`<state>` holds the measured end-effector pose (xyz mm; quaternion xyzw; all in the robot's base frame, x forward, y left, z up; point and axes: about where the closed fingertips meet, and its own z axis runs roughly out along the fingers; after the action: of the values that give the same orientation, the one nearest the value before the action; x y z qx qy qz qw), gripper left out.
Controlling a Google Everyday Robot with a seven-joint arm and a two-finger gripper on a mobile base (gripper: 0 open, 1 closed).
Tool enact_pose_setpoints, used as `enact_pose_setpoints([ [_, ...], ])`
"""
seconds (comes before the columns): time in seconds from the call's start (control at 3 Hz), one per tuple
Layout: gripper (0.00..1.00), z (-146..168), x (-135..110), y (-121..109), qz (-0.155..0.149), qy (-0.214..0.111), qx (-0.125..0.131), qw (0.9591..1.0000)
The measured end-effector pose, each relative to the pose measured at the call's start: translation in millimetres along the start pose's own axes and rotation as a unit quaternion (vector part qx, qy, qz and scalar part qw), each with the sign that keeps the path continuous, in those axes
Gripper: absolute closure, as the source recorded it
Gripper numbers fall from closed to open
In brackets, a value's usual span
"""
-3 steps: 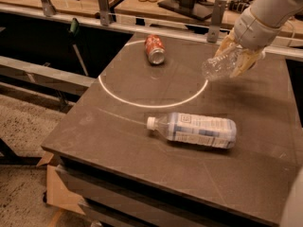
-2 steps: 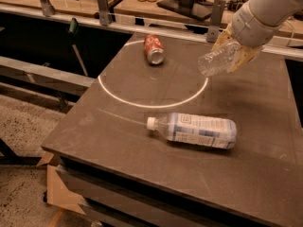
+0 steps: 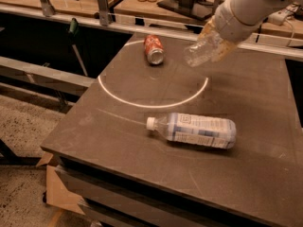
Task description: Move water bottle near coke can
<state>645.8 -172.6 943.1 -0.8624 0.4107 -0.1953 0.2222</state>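
Aloft right of the coke can (image 3: 154, 49), jaws clamp the water bottle (image 3: 199, 53), its length slanting down-left.

Gripper (image 3: 216, 42) above the matt table (image 3: 258, 91) clasps the clear crinkled plastic water bottle (image 3: 198, 52); coke can (image 3: 153, 49)'s metal end shines.

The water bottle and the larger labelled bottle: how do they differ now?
The water bottle is held tilted above the table by the gripper at upper right; the larger bottle lies on its side on the table. The water bottle is small and crinkled; the larger bottle is bigger, with a wide blue-and-white label. Both are clear plastic.
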Motion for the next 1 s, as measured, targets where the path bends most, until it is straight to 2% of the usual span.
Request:
enact_pose_setpoints([
  [0.33, 1.0, 31, -5, -33, -0.029, -0.002, 0.013, 0.9995],
  [0.67, 1.0, 54, -5, -49, -0.043, -0.001, 0.015, 0.999],
  [1.0, 0.82, 84, -3, -58, -0.045, 0.009, 0.009, 0.9989],
])
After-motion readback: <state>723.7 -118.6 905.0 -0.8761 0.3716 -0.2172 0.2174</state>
